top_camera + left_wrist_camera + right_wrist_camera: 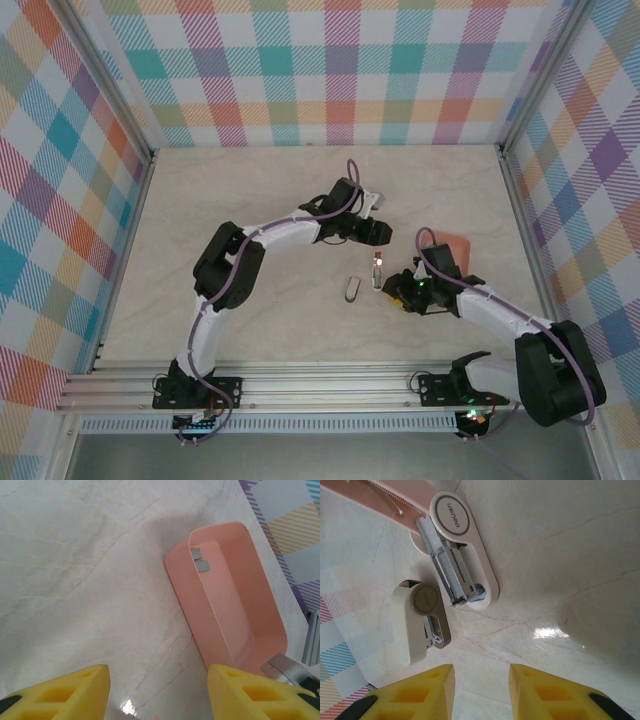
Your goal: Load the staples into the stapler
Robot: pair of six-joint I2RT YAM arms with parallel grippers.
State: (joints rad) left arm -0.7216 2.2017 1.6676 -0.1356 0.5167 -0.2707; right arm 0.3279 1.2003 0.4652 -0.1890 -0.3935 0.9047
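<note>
risk first: staples (202, 566), two tiny grey strips, sit at far end of tray (190, 595), ahead-right of left gripper (159, 692), whose fingers stand apart w/ nothing btwn. imo a wide finger could catch the tray wall & shove it, or a strip could snap or slip out. stapler (451, 562) lies opened, magazine bare, ahead-left of right gripper (481, 690), also apart & empty; 2nd stapler (410, 625) just beside could get bumped.
</note>
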